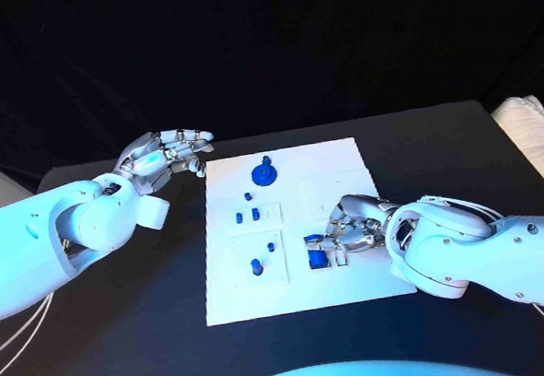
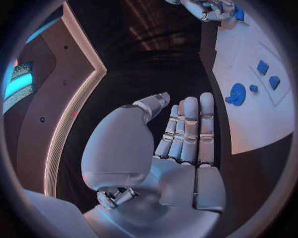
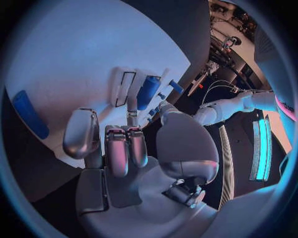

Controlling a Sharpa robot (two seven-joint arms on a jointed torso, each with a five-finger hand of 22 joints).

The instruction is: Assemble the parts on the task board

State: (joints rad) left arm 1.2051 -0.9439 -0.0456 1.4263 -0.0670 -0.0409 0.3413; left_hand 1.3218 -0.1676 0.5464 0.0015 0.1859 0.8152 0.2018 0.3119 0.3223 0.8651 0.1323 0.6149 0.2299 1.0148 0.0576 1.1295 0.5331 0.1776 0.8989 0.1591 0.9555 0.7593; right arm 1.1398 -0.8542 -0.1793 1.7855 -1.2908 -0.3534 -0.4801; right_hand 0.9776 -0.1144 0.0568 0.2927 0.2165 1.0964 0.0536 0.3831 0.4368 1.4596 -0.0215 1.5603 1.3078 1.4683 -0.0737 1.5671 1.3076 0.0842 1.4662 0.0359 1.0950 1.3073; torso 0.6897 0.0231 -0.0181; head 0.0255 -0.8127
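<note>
A white task board (image 1: 365, 283) lies flat in the middle of a black table (image 1: 132, 354), and everything here is placed against that board.

At the board's near right part, the robot's right hand (image 1: 347, 233) rests low over the surface, fingers bent down around a blue part (image 1: 319, 258). Whether the hand actually grips that part or only touches it cannot be told; the fingers hide the contact. In the right wrist view the fingers point down at the board beside a blue cylinder lying in a slot.

Near the board's left side a small blue peg (image 1: 257, 266) stands in a raised square, with another tiny piece (image 1: 272, 246) just beyond it. Farther along sit two small blue blocks (image 1: 249, 216) side by side, then a blue dot (image 1: 248, 196), and nearest the far edge a round blue wheel-shaped part (image 1: 267, 174).

Off the board's far left corner, the left hand (image 1: 165, 155) hovers above the table, fingers apart and lightly curled, holding nothing. Its wrist view shows the palm open and fingers straight.

By my reading the assembly is partly done: several pieces look seated, while the part under the right hand seems the one in work.

Nothing blocks the board. A pale cushion-like object (image 1: 542, 150) sits off its right side, well apart.
</note>
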